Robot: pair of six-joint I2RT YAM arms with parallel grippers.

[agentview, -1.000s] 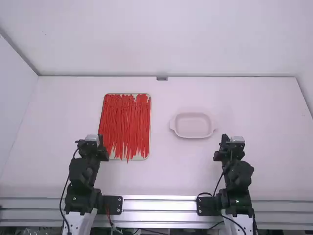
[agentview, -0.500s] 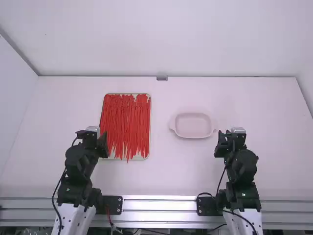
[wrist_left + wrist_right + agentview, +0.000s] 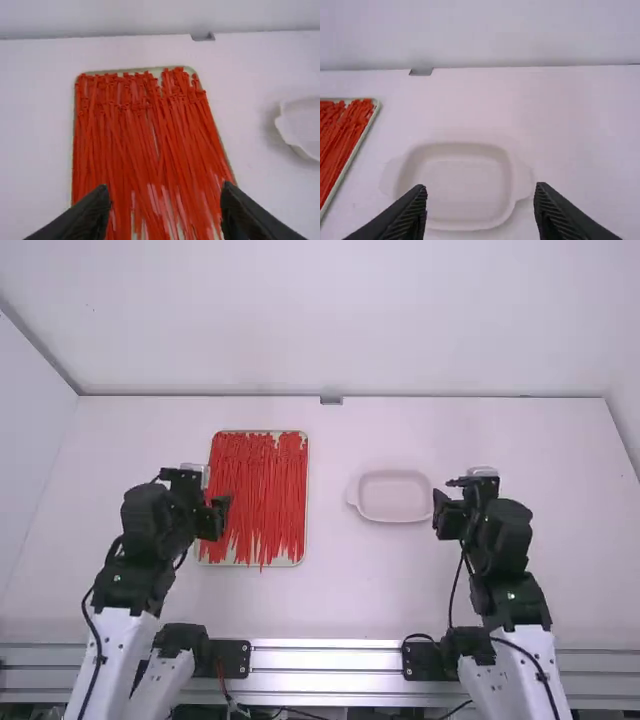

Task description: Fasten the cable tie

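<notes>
Both grippers about half open and still opening, empty. Left gripper (image 3: 216, 516) at near edge of red ties (image 3: 256, 495), spread on tray (image 3: 299, 560) ahead. Right gripper (image 3: 446, 512) just short of white dish (image 3: 395, 496), ties well off to its left.

Cable ties (image 3: 255, 495): red plastic, smooth, slight sheen. Tray (image 3: 306, 502) under them: pale, matt rim. Dish (image 3: 396, 474) at 3 o'clock of the tray: white, smooth, low gloss; plastic or ceramic, can't tell. Bench (image 3: 500, 440): white, smooth, matt. Left pincer (image 3: 163, 192) and right pincer (image 3: 480, 192): black, matt, plastic-looking. Rail (image 3: 320, 652) at 6 o'clock: bare metal, satin.
</notes>
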